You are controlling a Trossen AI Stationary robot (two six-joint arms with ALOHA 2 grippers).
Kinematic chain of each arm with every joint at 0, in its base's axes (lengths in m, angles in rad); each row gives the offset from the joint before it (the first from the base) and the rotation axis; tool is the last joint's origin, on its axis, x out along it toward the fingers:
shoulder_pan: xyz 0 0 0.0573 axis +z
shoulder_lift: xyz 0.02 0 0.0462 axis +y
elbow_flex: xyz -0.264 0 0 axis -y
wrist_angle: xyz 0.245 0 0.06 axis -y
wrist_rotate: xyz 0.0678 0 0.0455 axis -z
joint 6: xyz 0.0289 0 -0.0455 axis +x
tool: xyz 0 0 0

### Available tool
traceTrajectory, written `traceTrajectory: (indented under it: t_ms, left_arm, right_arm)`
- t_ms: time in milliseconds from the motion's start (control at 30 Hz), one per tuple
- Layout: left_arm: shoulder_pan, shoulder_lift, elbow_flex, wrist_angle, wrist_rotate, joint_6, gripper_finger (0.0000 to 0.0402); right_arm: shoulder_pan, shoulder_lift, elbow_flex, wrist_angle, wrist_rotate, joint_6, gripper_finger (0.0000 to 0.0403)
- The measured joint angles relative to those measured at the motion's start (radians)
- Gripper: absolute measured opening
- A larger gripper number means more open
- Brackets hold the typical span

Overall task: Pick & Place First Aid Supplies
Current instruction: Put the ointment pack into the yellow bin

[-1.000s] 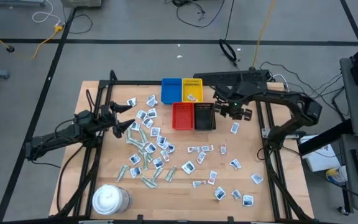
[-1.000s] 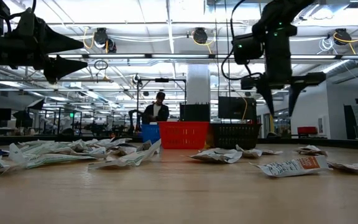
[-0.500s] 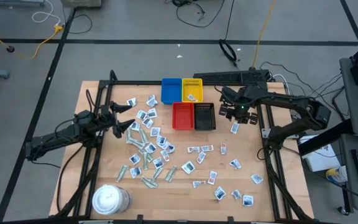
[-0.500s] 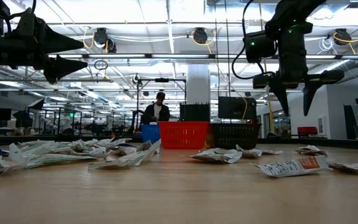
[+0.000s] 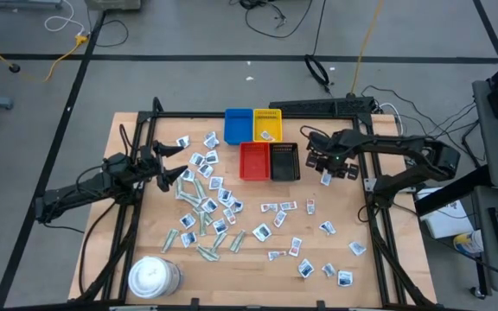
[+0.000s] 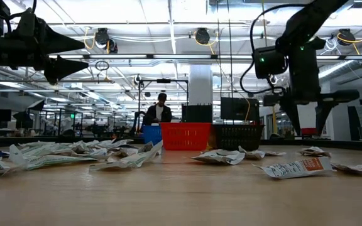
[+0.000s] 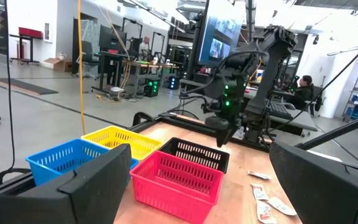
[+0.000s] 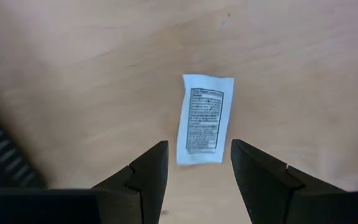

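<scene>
The first aid supplies are small flat packets lying on the wooden table, many left of centre (image 5: 206,194) and others scattered at the right (image 5: 318,250). One white packet with dark print (image 8: 204,119) lies alone right of the black tray (image 5: 284,161). My right gripper (image 5: 328,164) hangs above this packet (image 5: 326,178), pointing down, open and empty. In the low view its fingers (image 6: 307,122) are clear of the table. My left gripper (image 5: 175,164) waits open at the left, level above the table.
Blue (image 5: 239,125), yellow (image 5: 267,124) and red (image 5: 254,161) trays stand with the black one at the far middle. A big round white tub (image 5: 152,276) sits at the near left. A black frame rail (image 5: 368,173) runs close to the right of my right gripper.
My right gripper has gone down and toward the table's right and near edges, from beside the black tray to above the lone white packet. It stays pointing down with its fingers the same distance apart.
</scene>
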Motion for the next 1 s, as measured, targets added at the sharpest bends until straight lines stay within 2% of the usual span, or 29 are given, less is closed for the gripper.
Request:
traceTrajectory:
  t_ms: [267,467,600,900,1000]
  left_arm:
    - [0.0,0.0,0.0,0.0,0.0,0.0,0.039]
    - [0.0,0.0,0.0,0.0,0.0,0.0,0.039]
    - [0.0,0.0,0.0,0.0,0.0,0.0,0.039]
    - [0.0,0.0,0.0,0.0,0.0,0.0,0.039]
    - [0.0,0.0,0.0,0.0,0.0,0.0,0.039]
  right_arm:
    - [0.003,0.038,-0.084,0.144,0.0,0.006,0.0171]
    - [0.002,0.054,-0.097,0.185,0.0,0.005,0.0162]
    - [0.002,0.055,-0.097,0.19,0.0,0.004,0.0128]
    - [0.002,0.055,-0.098,0.191,-0.003,-0.01,0.0018]
    - [0.001,0.056,-0.094,0.198,-0.005,-0.05,0.0005]
